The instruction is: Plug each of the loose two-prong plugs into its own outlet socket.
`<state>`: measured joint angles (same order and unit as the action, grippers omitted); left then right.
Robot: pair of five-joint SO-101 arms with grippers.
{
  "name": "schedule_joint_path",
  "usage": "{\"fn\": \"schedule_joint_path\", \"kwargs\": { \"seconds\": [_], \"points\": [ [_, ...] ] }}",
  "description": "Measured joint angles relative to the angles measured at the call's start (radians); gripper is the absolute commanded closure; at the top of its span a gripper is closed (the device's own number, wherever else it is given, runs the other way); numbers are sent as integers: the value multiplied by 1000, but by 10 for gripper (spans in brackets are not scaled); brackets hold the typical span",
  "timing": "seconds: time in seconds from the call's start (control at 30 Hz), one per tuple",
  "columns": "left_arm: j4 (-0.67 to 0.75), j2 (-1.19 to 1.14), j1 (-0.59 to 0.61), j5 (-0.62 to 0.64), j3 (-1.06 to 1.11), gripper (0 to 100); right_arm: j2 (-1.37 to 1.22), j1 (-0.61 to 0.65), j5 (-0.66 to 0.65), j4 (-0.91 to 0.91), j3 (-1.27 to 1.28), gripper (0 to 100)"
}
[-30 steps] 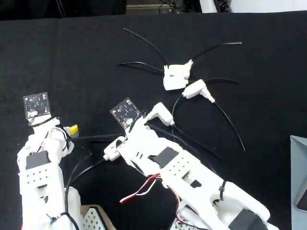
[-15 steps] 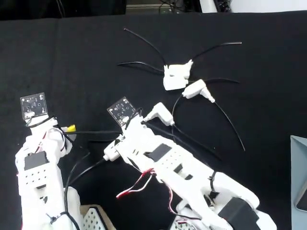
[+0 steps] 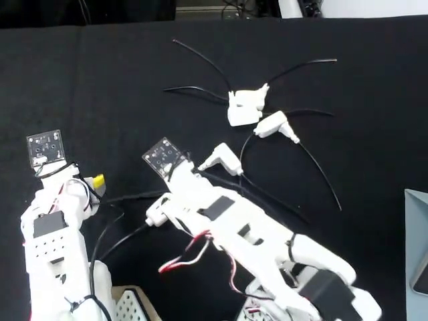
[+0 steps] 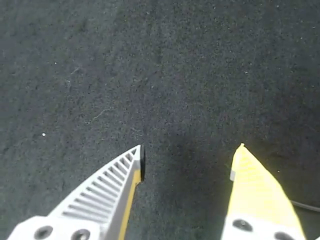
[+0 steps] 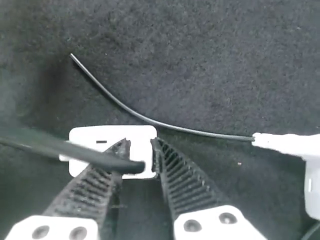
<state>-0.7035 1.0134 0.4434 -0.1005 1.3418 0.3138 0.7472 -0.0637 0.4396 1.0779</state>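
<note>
Right gripper [image 5: 140, 142] closed at white socket block [image 5: 100, 135], black cord [image 5: 75, 150] across one finger; left gripper [image 4: 191, 147] wide, empty, over black cloth [image 4: 150, 60].

Black felt-like cloth-covered bench [image 3: 100, 80] spans nearly whole high view. Fabric matte, finely flecked with pale lint in both wrist views. Beyond far edge: dark strip [image 3: 67, 10], tangle of dark cables [image 3: 257, 7], pale white surface [image 3: 374, 8] toward right corner. Grey-blue flat panel [image 3: 416, 254] at bench's right edge, dark shape at its outer side. Light soft, even; shadows faint.
</note>
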Motion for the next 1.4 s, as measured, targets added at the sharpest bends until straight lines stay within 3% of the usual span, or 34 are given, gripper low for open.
{"fn": "schedule_joint_path", "kwargs": {
  "seconds": [0.5,0.73,0.97,1.03,1.23,1.3,1.4],
  "points": [
    [0,0,0,0,0,712,-60,0,0,68,-91,986],
    [0,0,0,0,0,712,107,-192,17,-46,-25,979],
    [0,0,2,0,0,712,273,-430,153,-198,32,714],
    [0,0,2,0,0,712,278,-476,180,-206,32,687],
    [0,0,2,0,0,712,279,-526,195,-209,38,707],
    [0,0,2,0,0,712,279,-528,195,-209,38,764],
    [0,0,2,0,0,712,304,-554,195,-209,38,929]
  ]
}}
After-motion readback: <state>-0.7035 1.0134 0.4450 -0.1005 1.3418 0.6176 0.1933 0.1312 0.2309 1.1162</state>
